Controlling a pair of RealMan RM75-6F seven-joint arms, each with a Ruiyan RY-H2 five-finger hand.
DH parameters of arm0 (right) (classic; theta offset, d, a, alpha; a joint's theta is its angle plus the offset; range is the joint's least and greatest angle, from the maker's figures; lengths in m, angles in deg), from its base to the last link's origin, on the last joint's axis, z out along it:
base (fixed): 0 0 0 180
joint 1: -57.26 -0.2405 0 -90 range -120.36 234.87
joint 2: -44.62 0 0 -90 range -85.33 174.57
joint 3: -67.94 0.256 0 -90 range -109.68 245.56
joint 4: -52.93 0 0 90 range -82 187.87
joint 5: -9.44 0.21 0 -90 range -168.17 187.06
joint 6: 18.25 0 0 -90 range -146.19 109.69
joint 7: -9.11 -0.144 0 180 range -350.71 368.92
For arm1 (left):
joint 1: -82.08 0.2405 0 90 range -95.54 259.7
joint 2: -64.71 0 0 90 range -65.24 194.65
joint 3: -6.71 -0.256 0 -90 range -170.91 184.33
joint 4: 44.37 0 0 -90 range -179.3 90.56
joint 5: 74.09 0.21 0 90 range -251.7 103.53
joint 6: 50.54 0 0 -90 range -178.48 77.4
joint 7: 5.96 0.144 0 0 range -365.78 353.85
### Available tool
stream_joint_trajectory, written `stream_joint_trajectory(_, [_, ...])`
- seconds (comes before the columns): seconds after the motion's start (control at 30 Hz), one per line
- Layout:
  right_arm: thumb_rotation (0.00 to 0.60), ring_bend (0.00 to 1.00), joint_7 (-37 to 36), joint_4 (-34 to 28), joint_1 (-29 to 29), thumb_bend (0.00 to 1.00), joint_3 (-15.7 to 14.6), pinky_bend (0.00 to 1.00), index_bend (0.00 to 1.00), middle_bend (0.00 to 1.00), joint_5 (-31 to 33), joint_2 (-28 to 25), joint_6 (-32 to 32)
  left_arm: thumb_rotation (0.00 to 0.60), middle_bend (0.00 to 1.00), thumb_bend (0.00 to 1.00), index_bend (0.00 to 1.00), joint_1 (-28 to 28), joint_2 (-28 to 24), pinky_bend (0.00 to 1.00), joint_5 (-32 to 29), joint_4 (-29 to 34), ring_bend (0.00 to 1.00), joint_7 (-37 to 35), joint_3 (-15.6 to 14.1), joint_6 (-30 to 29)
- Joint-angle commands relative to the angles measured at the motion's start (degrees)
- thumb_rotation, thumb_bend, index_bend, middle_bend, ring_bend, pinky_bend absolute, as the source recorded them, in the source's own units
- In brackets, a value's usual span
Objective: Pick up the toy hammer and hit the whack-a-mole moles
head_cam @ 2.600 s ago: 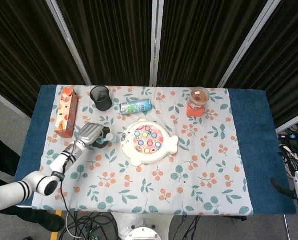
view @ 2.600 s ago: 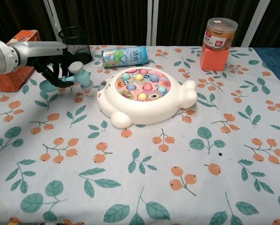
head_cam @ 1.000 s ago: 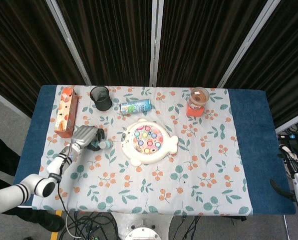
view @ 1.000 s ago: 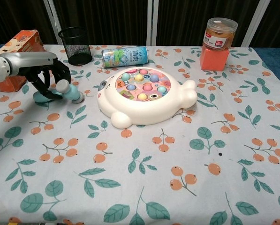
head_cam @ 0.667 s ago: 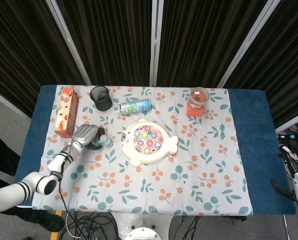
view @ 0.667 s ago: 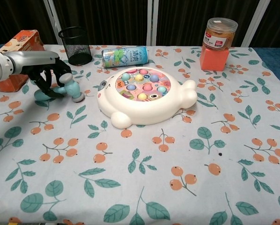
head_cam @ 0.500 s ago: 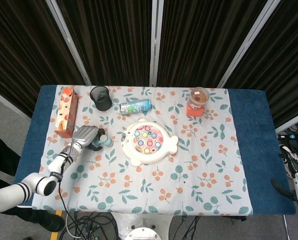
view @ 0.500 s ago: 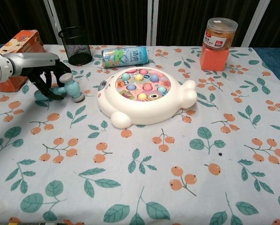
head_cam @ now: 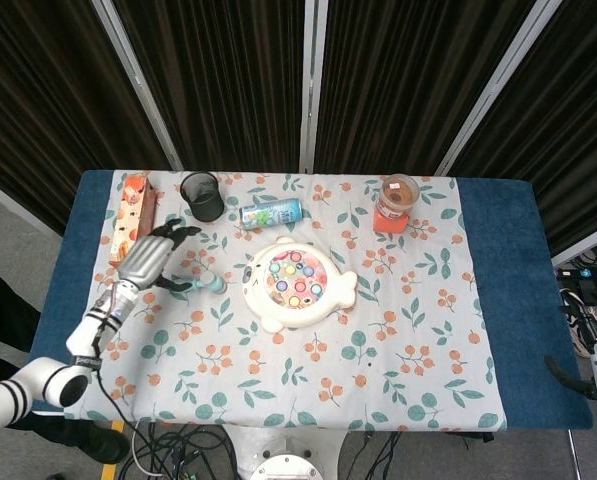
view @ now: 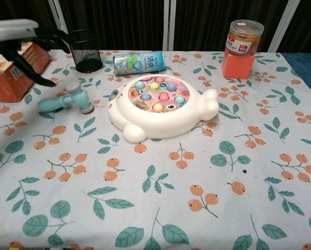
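- Head view: the left robot hand (head_cam: 148, 257) hangs released, fingers spread, holding nothing, left of the whack-a-mole toy (head_cam: 296, 284); the set-down looks done, so the next move calls for backing away from the toy hammer (head_cam: 200, 284)
- Chest view: the hammer (view: 66, 101) lies on the bench (view: 207, 182) just left of the toy, long axis left-right, head nearest it; the right robot hand's state I cannot tell

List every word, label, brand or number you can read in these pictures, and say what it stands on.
No text can be read with confidence.
Lying can: printed label, lettering too blurred.
Jar: red label with white marks, too small to read.
Orange carton: printing visible, illegible.
Whack-a-mole toy, toy hammer and mesh cup: no lettering visible.
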Motion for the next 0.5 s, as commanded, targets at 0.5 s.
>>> stream_joint_trajectory(0.5, [0.6,0.0,-3.5,1.8,-3.1,0.15,0.1,0.08,0.05,0.17,-3.2,1.7,-1.6,0.6,0.18,0.11,0.17,30.6,-13.7,0.07,1.2,14.4,0.02,12.6,-9.4,-34.6])
